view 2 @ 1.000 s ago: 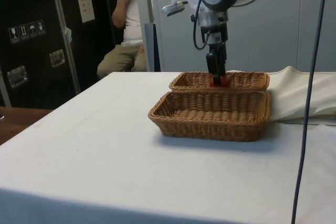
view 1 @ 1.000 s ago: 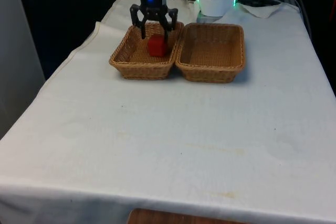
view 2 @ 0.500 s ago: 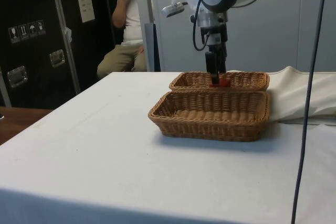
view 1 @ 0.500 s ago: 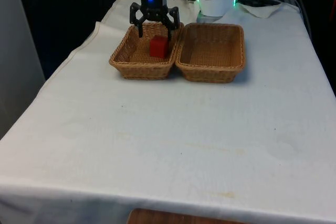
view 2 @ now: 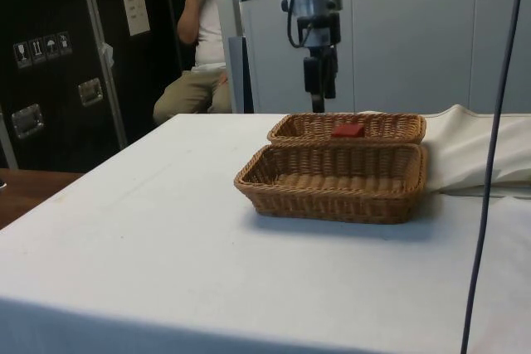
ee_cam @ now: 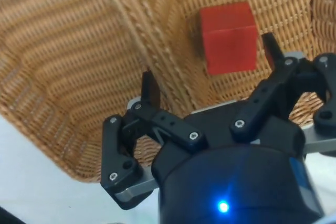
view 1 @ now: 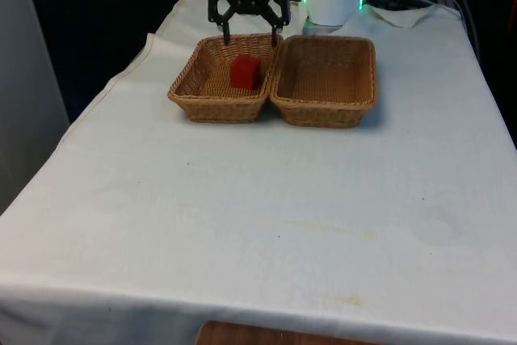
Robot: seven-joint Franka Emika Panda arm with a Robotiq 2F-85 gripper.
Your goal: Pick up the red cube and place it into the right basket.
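White cloth covers the bench (view 1: pixel 266 199). On it, the small red cube (view 1: pixel 244 71) lies in the front view's left woven wicker basket (view 1: pixel 187 90), while the black end effector (view 1: pixel 248 30) hangs above, splayed and empty, apparently after releasing it.

- Two wicker baskets (view 1: pixel 220 80) (view 1: pixel 325 78), touching side by side on the table (view 1: pixel 258 199).
- One red cube (view 1: pixel 244 71), inside the basket on the front view's left.
- One person (view 2: pixel 199 47) seated beyond the table.
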